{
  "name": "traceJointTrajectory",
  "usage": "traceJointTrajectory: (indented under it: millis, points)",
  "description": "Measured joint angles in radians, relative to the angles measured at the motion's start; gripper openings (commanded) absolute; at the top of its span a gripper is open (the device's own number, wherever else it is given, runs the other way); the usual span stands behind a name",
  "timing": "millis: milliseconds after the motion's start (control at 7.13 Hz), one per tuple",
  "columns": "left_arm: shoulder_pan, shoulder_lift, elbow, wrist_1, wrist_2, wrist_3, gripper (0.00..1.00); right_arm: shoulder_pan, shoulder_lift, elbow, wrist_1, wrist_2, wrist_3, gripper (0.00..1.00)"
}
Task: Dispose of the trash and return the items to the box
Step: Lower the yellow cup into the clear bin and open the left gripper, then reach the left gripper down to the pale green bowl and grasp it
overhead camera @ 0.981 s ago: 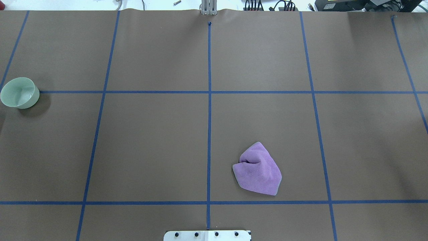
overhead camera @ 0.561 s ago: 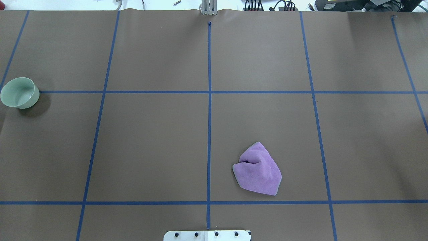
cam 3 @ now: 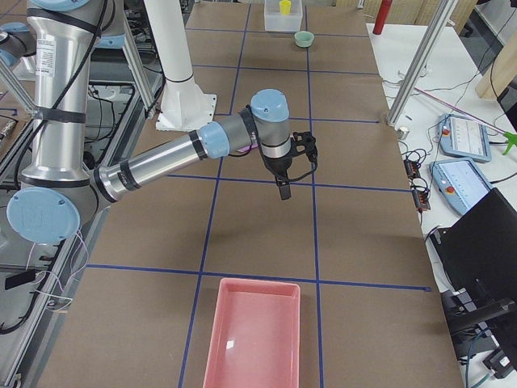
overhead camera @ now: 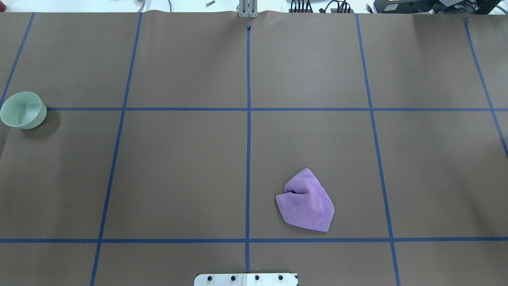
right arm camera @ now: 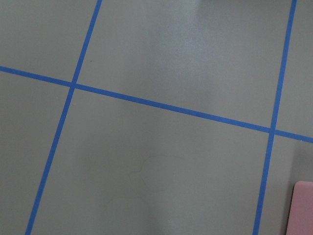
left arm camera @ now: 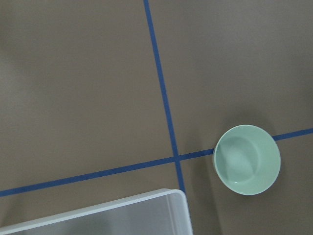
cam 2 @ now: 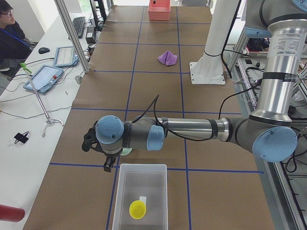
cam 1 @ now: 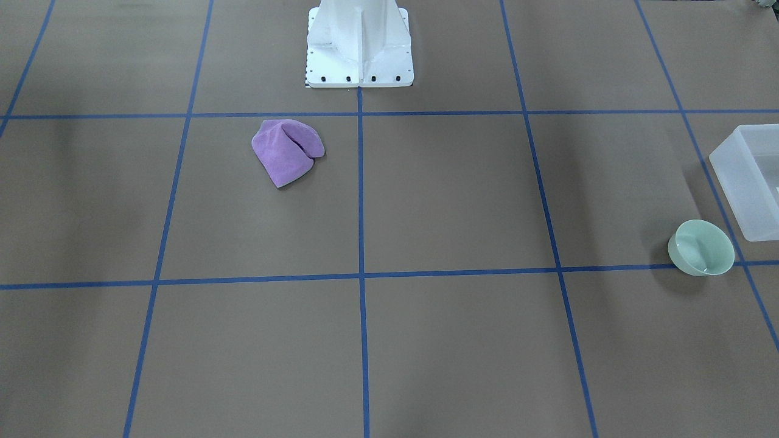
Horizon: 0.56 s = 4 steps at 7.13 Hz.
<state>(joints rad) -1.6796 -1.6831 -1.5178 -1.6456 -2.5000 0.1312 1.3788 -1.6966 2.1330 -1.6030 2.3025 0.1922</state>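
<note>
The pale mint-green bowl (overhead camera: pixel 22 110) stands upright and empty at the table's left end, also in the front view (cam 1: pixel 701 247) and the left wrist view (left arm camera: pixel 247 159). The frosted-white box (cam 1: pixel 739 182) stands just beside it (left arm camera: pixel 122 210) and holds a yellow cup (cam 2: pixel 137 209). A purple cloth (overhead camera: pixel 306 202) lies crumpled near the robot base. My left gripper (cam 2: pixel 109 163) hovers over the bowl by the box's rim (cam 2: pixel 142 166); I cannot tell if it is open. My right gripper (cam 3: pixel 283 190) hangs over bare table; I cannot tell its state.
A pink tray (cam 3: pixel 252 335) sits at the table's right end, its corner showing in the right wrist view (right arm camera: pixel 303 208). The white robot base (cam 1: pixel 359 45) stands at the table's near middle. An operator's bench with tablets (cam 2: pixel 45 76) runs along the far side.
</note>
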Motion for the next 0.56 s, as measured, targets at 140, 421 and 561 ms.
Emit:
traceJointTrajectory:
  millis: [140,421,561]
  points:
    - [0.065,0.0,-0.005,-0.04,0.004,-0.073,0.99,-0.002,0.0,0.0,0.0,0.0,0.002,1.0]
    - [0.184,-0.009,0.084,-0.248,0.044,-0.222,0.99,-0.003,-0.001,0.0,0.0,0.001,0.003,1.0]
    - [0.239,-0.018,0.163,-0.395,0.074,-0.311,0.99,-0.003,-0.001,0.0,0.0,0.001,0.003,1.0]
